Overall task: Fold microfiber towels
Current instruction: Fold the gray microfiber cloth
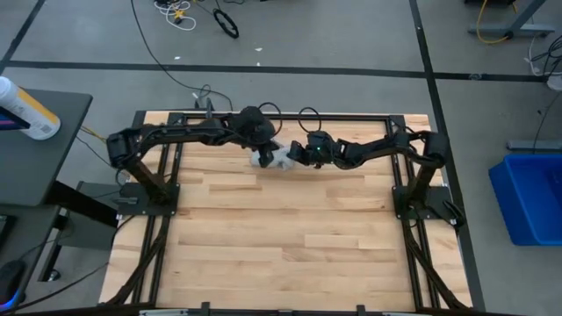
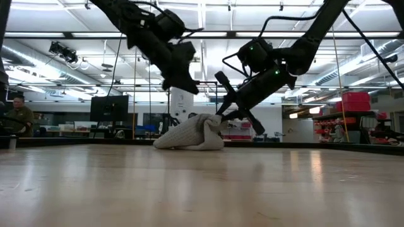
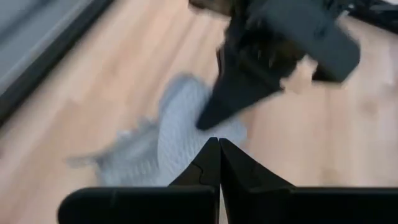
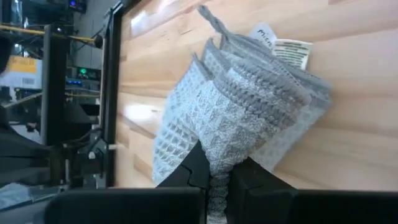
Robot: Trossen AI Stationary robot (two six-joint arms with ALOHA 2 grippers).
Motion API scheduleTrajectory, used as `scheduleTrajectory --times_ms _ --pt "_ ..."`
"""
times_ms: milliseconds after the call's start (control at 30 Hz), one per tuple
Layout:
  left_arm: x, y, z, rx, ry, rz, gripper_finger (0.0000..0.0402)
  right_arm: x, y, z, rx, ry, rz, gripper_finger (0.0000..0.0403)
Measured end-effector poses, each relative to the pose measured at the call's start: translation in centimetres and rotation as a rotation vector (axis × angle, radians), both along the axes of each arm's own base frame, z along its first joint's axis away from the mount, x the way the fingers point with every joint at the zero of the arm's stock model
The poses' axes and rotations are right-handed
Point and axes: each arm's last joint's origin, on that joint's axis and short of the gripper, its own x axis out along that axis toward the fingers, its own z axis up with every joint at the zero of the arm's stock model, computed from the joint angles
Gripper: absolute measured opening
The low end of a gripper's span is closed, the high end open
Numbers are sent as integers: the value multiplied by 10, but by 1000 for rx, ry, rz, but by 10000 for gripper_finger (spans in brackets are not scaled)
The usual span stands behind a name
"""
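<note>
The pale grey-blue towel [image 1: 274, 159] lies bunched in a heap on the wooden table [image 1: 290, 237], near its far edge; it also shows in the low view [image 2: 188, 135]. Its white tag [image 4: 285, 50] shows on the side away from my right gripper. My right gripper [image 4: 216, 171] is shut on the towel at the heap's right side [image 2: 221, 118]. My left gripper [image 3: 219, 148] is shut and empty. It hangs just above the heap [image 2: 183, 81], clear of it. My right gripper pinches a bunched-up fold of the towel [image 4: 219, 144] between its two fingers, several layers thick. The fingers [image 2: 228, 108] come slanting down from the table's right side. The pinched part stands a little raised, and the rest of the heap [image 2: 180, 142] lies on the table.
The dark frame rail [image 1: 281, 115] runs along the table's far edge just behind the towel. The arm bases stand at the left [image 1: 145, 189] and right [image 1: 421, 197]. A side table with a white bottle [image 1: 26, 110] is at the left, and a blue bin [image 1: 531, 197] at the right.
</note>
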Motion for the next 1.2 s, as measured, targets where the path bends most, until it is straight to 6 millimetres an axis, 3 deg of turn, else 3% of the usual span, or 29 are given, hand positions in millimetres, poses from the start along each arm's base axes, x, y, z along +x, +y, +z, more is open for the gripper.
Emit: scheduleTrajectory --times_ms 100,233,400,533,800,1200 --pt "-11 -7 -9 -123 18 7 0 -3 2 6 -13 12 13 19" --pt "-22 -25 -46 -254 86 76 0 -6 3 13 -22 26 14 19" --pt "-29 -44 -73 -289 53 147 0 -10 4 19 -39 39 22 19" --pt "-30 -44 -76 -216 44 198 0 -11 4 21 -44 51 28 19" --pt "-25 -35 -52 -165 -32 251 0 -16 8 13 -16 146 52 19" --pt "-12 -31 -86 -225 10 280 0 -13 10 16 -18 106 103 19"
